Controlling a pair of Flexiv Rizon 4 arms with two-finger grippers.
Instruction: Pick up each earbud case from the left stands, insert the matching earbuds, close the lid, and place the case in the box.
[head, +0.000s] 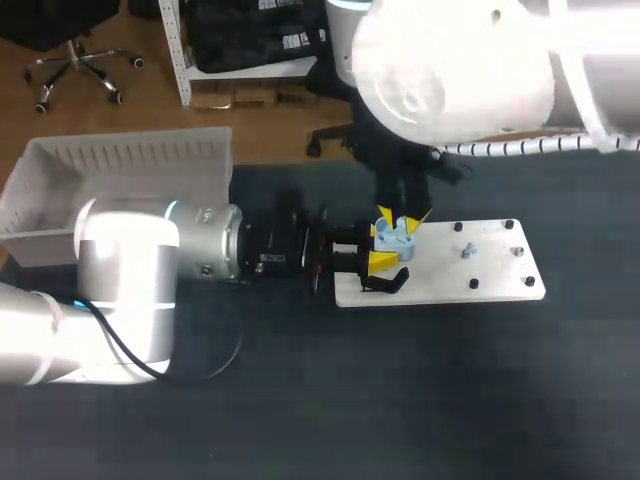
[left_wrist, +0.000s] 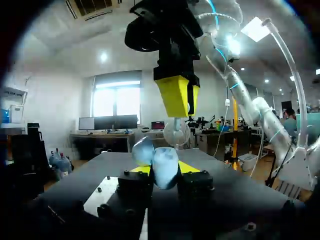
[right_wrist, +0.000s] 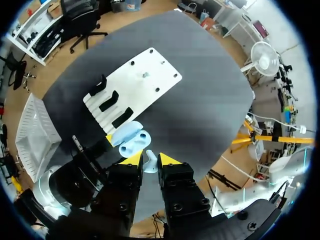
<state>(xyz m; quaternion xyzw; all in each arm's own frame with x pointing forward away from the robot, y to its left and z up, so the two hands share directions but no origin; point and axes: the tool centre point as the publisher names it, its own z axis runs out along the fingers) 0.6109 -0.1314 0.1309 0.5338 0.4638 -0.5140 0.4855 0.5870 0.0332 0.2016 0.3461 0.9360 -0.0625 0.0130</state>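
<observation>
A pale blue earbud case (head: 396, 238) with its lid open is held over the left end of the white board (head: 470, 285). My left gripper (head: 385, 260) is shut on its sides. In the left wrist view the case (left_wrist: 165, 167) sits between the yellow tips of that gripper (left_wrist: 163, 171). My right gripper (left_wrist: 176, 97) hangs straight above it, shut on a small pale earbud (left_wrist: 176, 132). In the right wrist view the earbud (right_wrist: 150, 163) shows between the tips of the right gripper (right_wrist: 150, 159), just over the open case (right_wrist: 130, 141).
Black stands (right_wrist: 107, 100) line the board's left end, and a small pale blue piece (head: 468, 250) sits near its middle. A white ribbed box (head: 120, 185) stands at the table's back left, beside my left arm.
</observation>
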